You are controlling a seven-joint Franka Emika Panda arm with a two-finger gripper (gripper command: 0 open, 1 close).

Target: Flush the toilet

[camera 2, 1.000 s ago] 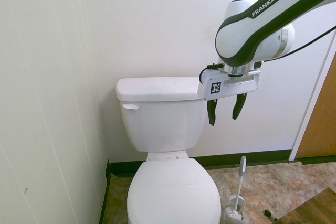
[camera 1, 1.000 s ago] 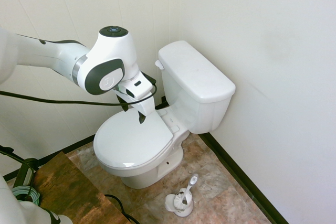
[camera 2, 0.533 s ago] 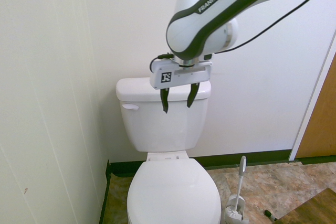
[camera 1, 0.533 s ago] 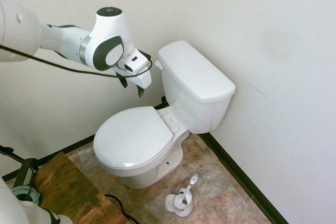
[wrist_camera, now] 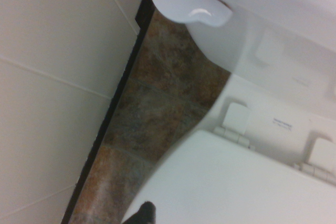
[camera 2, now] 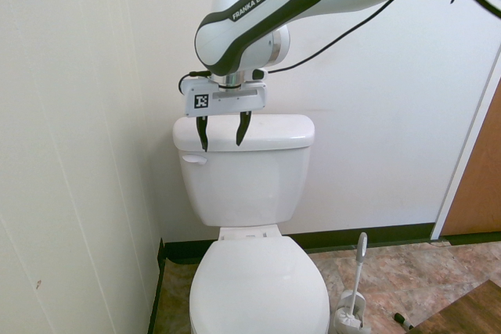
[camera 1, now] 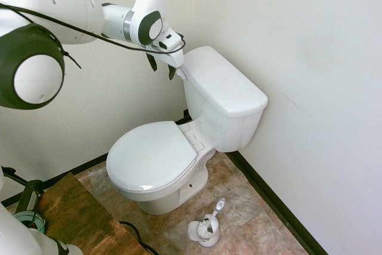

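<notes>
The white toilet point(camera 1: 224, 97) stands in the corner with its seat lid point(camera 1: 152, 156) down. Its small flush lever point(camera 1: 181, 74) sits on the tank's front at the wall-side corner, also seen as the lever point(camera 2: 194, 159) and, close up, as the lever point(wrist_camera: 191, 3). My gripper point(camera 1: 161, 70) hangs open, fingers pointing down, in front of the tank's upper edge point(camera 2: 246, 132), just above and beside the lever. The gripper point(camera 2: 221, 143) holds nothing and does not touch the lever. The wrist view looks down on the lid point(wrist_camera: 236, 187) and hinges.
A toilet-brush holder point(camera 1: 206, 228) with its brush stands on the tiled floor point(wrist_camera: 163, 93) beside the bowl. A panelled wall point(camera 2: 78, 154) runs close along the lever side. A wooden door point(camera 2: 477, 185) is at the far side.
The arm has risen from above the seat and swung across the tank's front toward the lever corner. The fingers stayed open throughout.
</notes>
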